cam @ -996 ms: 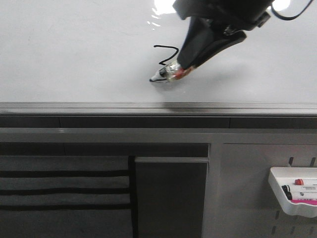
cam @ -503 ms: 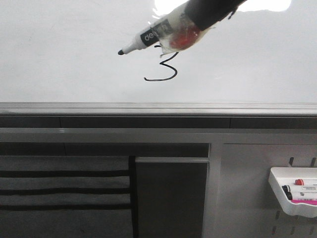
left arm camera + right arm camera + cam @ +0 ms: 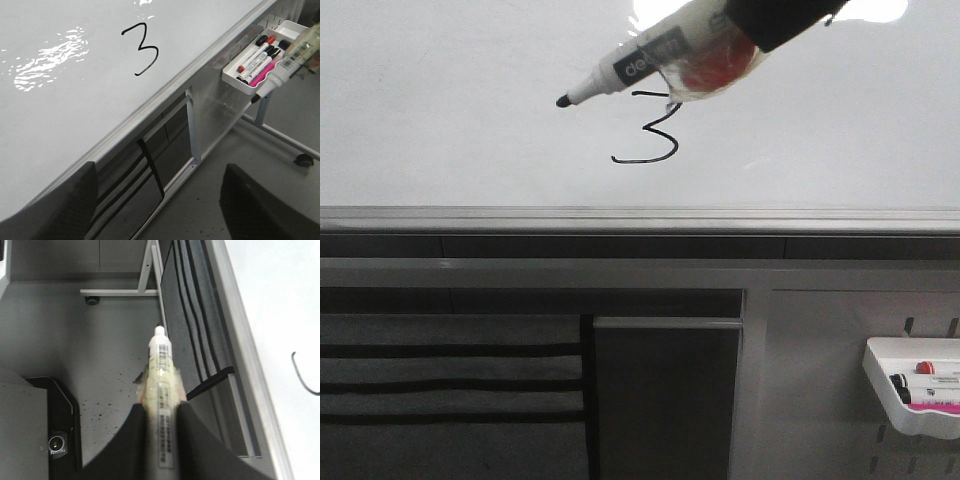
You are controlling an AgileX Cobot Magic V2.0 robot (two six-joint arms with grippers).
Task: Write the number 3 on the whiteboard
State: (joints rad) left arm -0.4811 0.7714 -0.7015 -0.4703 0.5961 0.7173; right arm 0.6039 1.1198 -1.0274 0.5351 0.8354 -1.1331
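The number 3 [image 3: 650, 130] is drawn in thin black line on the whiteboard [image 3: 450, 120], a little above its grey lower rail. My right gripper [image 3: 161, 432] is shut on a tape-wrapped white marker [image 3: 650, 62]. The marker hangs off the board above the digit's top, its black tip [image 3: 563, 101] pointing left. In the left wrist view the number 3 [image 3: 141, 50] shows whole, and the marker [image 3: 287, 62] juts in over the tray. My left gripper [image 3: 160, 210] is open and empty, hanging off the whiteboard's [image 3: 60, 115] near edge over the floor.
A small white tray [image 3: 895, 395] holding several markers hangs on the frame below the board at the right. The grey edge rail [image 3: 640, 218] runs along the board's lower side. Dark panels and a stand with wheels sit beneath.
A second ago the marker tip was on the board ending the bottom stroke. It has since lifted off and up, uncovering the whole digit, and has drifted slightly higher in the last half second.
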